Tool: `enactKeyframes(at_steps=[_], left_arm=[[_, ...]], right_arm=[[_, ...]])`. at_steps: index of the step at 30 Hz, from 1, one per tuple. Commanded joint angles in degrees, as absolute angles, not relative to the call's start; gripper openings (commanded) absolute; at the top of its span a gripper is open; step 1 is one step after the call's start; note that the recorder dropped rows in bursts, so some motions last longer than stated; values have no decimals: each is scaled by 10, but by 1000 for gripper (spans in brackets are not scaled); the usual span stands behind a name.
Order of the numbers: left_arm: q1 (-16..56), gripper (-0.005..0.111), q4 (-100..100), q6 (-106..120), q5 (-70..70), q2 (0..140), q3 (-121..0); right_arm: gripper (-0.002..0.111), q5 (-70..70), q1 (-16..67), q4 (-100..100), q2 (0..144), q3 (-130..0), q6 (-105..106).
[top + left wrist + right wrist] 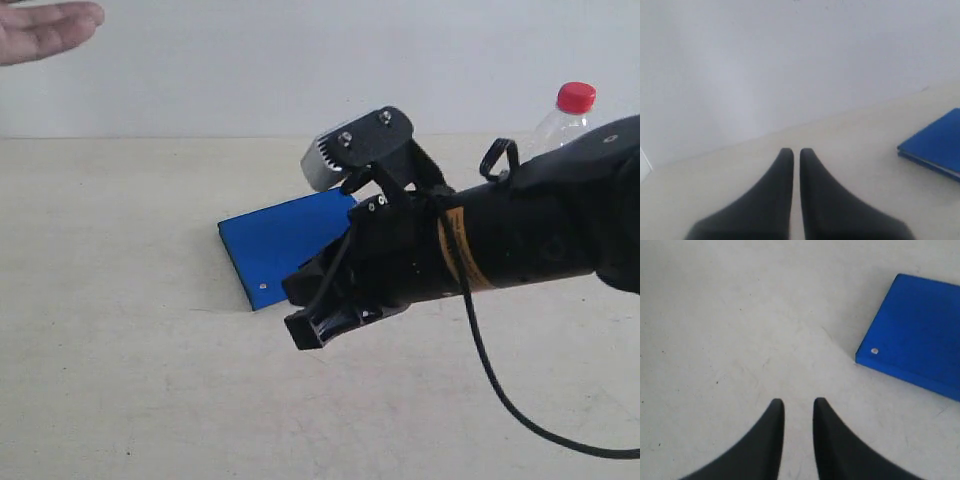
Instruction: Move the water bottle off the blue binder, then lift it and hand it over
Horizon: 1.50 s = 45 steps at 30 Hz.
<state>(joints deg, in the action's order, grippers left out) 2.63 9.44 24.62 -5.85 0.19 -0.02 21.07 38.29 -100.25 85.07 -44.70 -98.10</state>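
The blue binder (280,240) lies flat on the pale table, one silver rivet showing near its front corner. Only the red cap and clear shoulder of the water bottle (567,112) show at the back right. My right arm hides the rest, so I cannot tell what it stands on. My right gripper (315,328) hovers well above the table near the binder's front edge, its fingers slightly open with only bare table between them (797,401). My left gripper (796,150) is shut on nothing, with the binder's corner (940,142) off to one side. The exterior view does not show the left gripper.
An open human hand (45,28) reaches in at the top left corner. My right arm (530,225) and its trailing black cable (500,385) fill the right half of the exterior view. A white wall (790,60) stands behind the table.
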Motion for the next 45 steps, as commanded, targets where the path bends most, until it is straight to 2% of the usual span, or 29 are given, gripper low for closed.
enactKeyframes(at_steps=[1,3,10,20,24,29,32,34,40,43,45], left_arm=[[28,4,103,227,17,0,0],[28,4,104,223,46,0,0],[28,4,191,-18,59,0,0],[28,4,191,-75,58,0,0],[31,4,188,-207,-48,0,-77],[35,4,226,-35,-121,45,-216],[35,4,306,130,-205,173,-265],[35,4,447,306,-257,283,-284],[35,4,858,743,-369,559,-294],[35,4,931,841,-389,668,-294],[35,10,988,901,-391,768,-294]], right_arm=[[51,220,385,-999,888,-446,-984],[55,207,385,-999,895,-447,-986],[50,192,385,-976,898,-447,-984],[50,191,385,-969,898,-447,-986],[50,190,385,-971,898,-447,-992],[50,159,385,-971,898,-447,-1031],[50,120,385,-971,901,-447,-1077],[50,116,375,-974,909,-447,-1118],[50,313,269,-999,984,-447,-1201],[50,389,204,-992,1023,-460,-1201],[50,439,170,-992,1047,-484,-1198]])
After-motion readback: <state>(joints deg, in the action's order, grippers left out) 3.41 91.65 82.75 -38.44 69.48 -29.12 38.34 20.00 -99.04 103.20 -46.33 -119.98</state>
